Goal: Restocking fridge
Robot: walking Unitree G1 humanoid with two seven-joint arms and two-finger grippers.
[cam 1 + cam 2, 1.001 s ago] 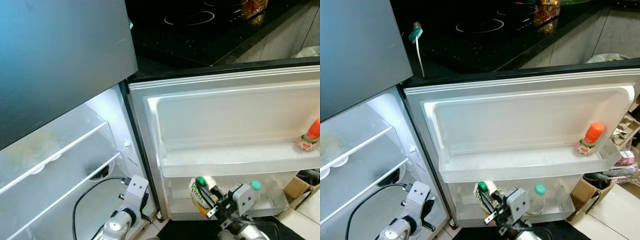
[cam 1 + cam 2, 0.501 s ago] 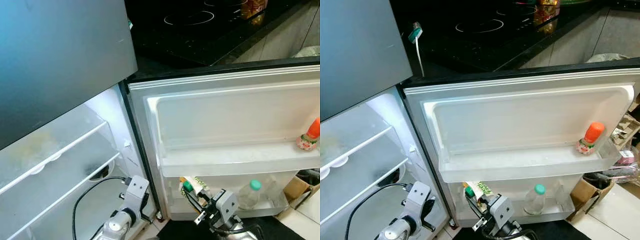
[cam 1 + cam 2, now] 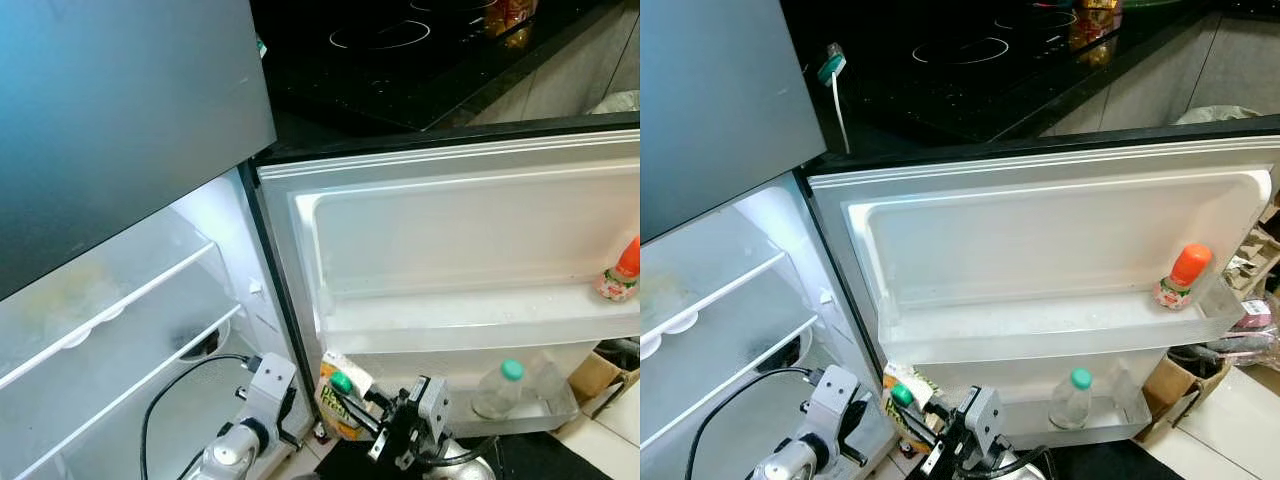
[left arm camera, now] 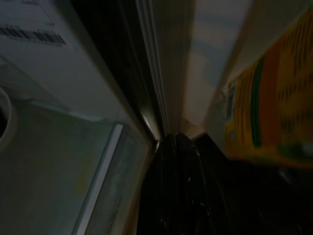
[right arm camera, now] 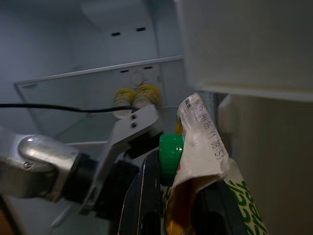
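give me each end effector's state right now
Left end effector: cannot be told.
Right end effector: closed on the yellow-and-green juice carton with a green screw cap.

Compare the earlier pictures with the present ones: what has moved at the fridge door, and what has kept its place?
The right gripper, shut on the green-capped juice carton, has carried it from in front of the lower door shelf toward the robot's left, past the door's inner edge. Unchanged: the clear bottle on that shelf, the orange-capped bottle on the upper door shelf, and the left gripper, idle low by the fridge interior.
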